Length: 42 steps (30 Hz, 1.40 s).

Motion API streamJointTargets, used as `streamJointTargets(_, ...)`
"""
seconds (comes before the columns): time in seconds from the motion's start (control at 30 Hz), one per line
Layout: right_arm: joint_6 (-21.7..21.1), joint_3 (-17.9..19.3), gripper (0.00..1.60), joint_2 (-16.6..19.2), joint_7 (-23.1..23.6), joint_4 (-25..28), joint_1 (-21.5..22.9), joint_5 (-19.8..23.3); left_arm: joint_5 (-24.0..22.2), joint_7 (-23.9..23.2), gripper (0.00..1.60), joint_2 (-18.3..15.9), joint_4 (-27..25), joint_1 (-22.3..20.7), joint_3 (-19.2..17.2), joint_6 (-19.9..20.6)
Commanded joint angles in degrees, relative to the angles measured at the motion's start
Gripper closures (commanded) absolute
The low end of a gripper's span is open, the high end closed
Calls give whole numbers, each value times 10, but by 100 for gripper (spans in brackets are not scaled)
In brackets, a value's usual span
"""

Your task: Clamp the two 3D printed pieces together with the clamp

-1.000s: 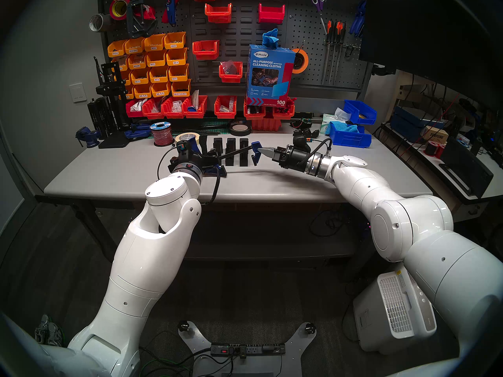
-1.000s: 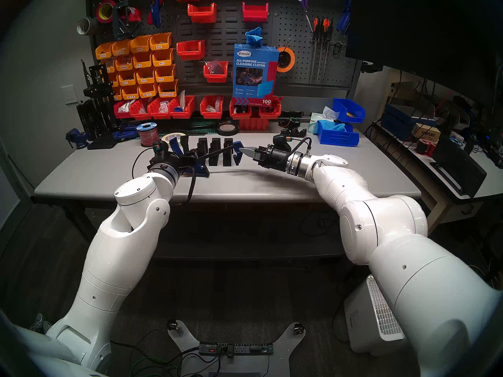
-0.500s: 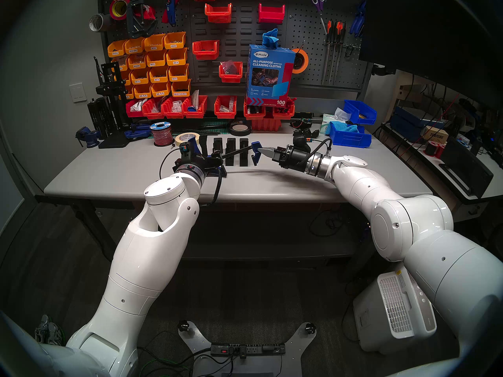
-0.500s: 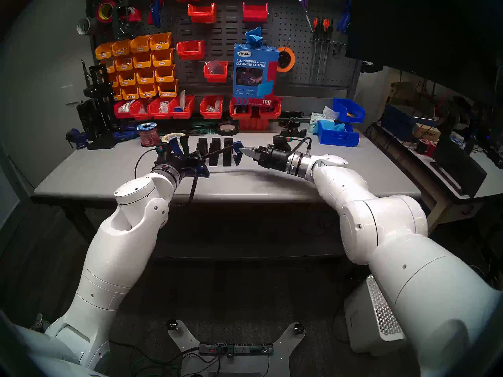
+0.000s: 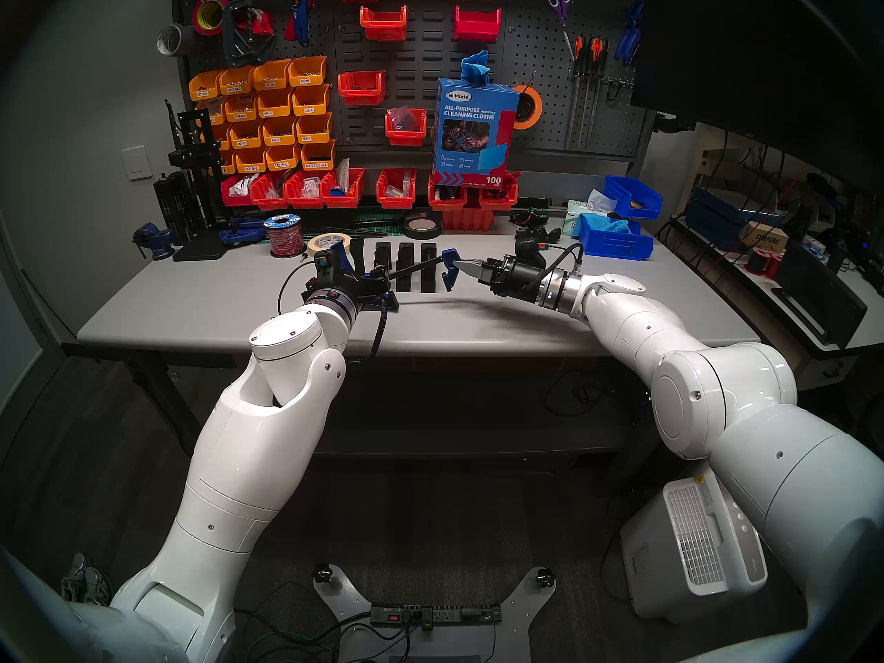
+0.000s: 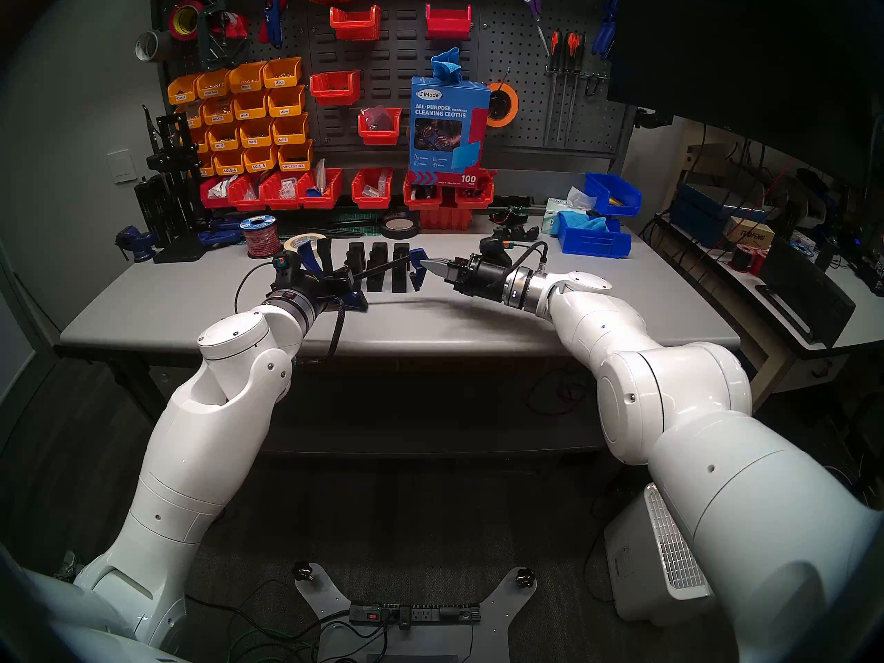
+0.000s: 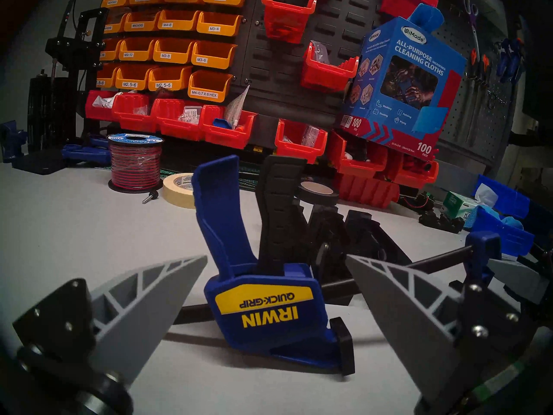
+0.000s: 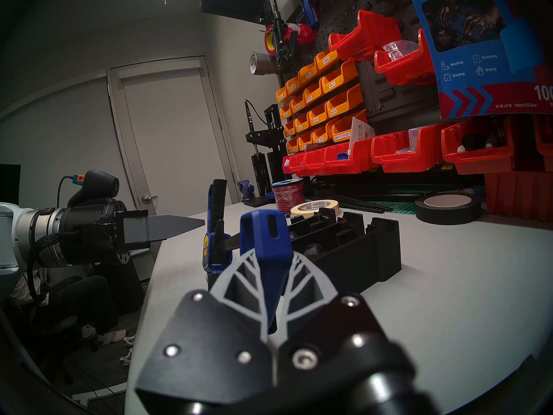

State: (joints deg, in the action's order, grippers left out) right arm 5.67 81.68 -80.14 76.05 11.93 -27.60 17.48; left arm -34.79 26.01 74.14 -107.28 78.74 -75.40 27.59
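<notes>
The blue IRWIN clamp [image 7: 263,309] rests with its body on the table, handle and trigger pointing up. Its black bar [image 5: 416,267] rises to the right along the near side of the two black comb-like pieces [image 5: 405,258], which sit together on the table and also show in the right wrist view [image 8: 359,243]. My left gripper [image 7: 276,257] is open, one finger on either side of the clamp body without touching it; the head view [image 5: 378,278] shows it too. My right gripper [image 8: 272,252] is shut on the clamp's blue end jaw [image 5: 449,262], held off the table.
A masking tape roll [image 5: 327,243], a red wire spool [image 5: 283,236] and a black tape roll [image 5: 421,227] stand behind the pieces. Blue bins [image 5: 614,241] are at the back right, a small vise [image 5: 155,243] at the back left. Red bins line the back wall.
My left gripper has shifted a little to the right, closer around the clamp body, and the left elbow has swung slightly left. The right arm and the clamp's end have not moved.
</notes>
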Motion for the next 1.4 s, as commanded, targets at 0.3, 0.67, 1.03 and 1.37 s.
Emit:
streamJointTargets(0.3, 0, 6, 160, 0, 1, 12, 29, 4, 9, -2, 0, 4, -6, -28, 0, -7)
streamJointTargets(0.67, 1, 6, 160, 0, 1, 11, 30, 4, 2, -17, 0, 10, 10, -35, -7, -7)
streamJointTargets(1.03, 1, 7, 160, 0, 1, 10, 30, 3, 2, -23, 0, 12, 23, -43, -10, -8)
streamJointTargets(1.37, 2, 7, 160, 0, 2, 9, 31, 2, 5, -27, 0, 12, 34, -49, -10, -9)
